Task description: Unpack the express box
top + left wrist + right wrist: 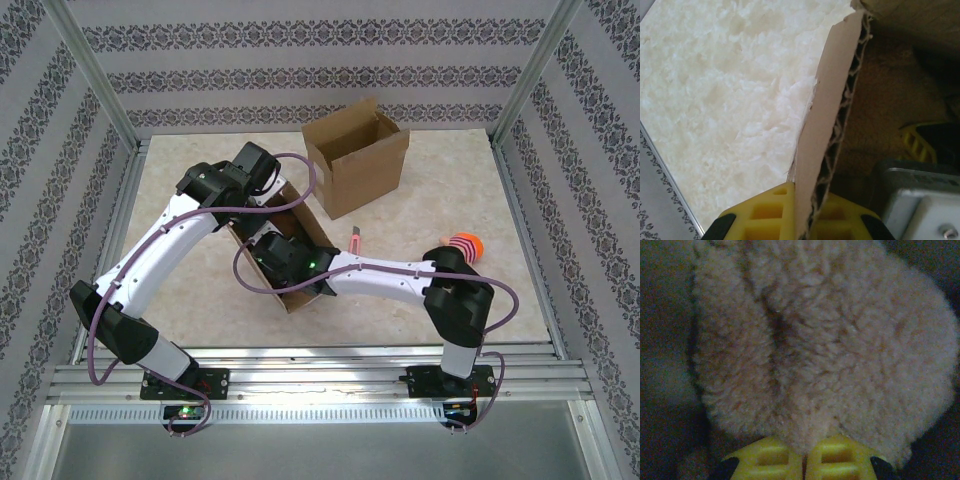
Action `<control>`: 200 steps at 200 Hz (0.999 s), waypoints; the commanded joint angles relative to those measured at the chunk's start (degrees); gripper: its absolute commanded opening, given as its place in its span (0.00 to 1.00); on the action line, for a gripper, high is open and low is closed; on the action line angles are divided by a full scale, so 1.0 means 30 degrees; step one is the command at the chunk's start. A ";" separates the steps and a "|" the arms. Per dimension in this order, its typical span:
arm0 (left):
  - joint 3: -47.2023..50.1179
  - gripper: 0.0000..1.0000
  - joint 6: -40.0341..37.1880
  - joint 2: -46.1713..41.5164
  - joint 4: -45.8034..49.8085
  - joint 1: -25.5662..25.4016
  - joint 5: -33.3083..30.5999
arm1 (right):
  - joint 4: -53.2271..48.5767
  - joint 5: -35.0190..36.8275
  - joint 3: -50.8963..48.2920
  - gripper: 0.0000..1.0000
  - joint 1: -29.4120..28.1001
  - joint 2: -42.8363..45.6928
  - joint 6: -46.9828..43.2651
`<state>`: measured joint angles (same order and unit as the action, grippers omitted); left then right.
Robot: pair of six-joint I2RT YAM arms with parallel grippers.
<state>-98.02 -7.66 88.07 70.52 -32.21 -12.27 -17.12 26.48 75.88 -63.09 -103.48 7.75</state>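
- Top view: the express box [296, 298] is seen mid-table under both wrists. An open carton [355, 160] and a striped toy [462, 246] are set apart from it. If the box is dragged along on the lift, it could be tipped or pulled out of place.
- Left wrist view: the left gripper [807, 217] is clamped on the box wall [827, 130], fingers pinching the thin corrugated edge. Only that edge is held, so the wall could be bent, torn or slipped free under an upward pull.
- Right wrist view: the right gripper [804, 460] is pressed together on the beige plush [825, 340] inside the box. The view is dim, so possibly only fur is caught. The plush could be dropped or snagged on the wall.
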 commanded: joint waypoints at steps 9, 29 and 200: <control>-0.0552 0.00 0.1245 -0.0272 -0.0582 0.0187 -0.0175 | -0.0455 -0.0832 -0.0717 0.00 0.0215 0.0932 0.0144; -0.0561 0.00 0.1546 -0.0265 -0.0544 0.0243 -0.0216 | 0.0087 -0.1058 -0.0883 0.00 0.0171 0.1672 -0.0011; -0.1341 0.00 0.3796 0.1058 0.0232 0.1047 -0.0860 | 0.6946 -0.1163 -0.5897 0.00 -0.0695 0.7836 0.0170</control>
<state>-100.42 0.71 90.35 70.59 -31.40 -11.79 -3.14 22.98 61.04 -64.40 -83.77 7.16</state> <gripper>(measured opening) 0.052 0.049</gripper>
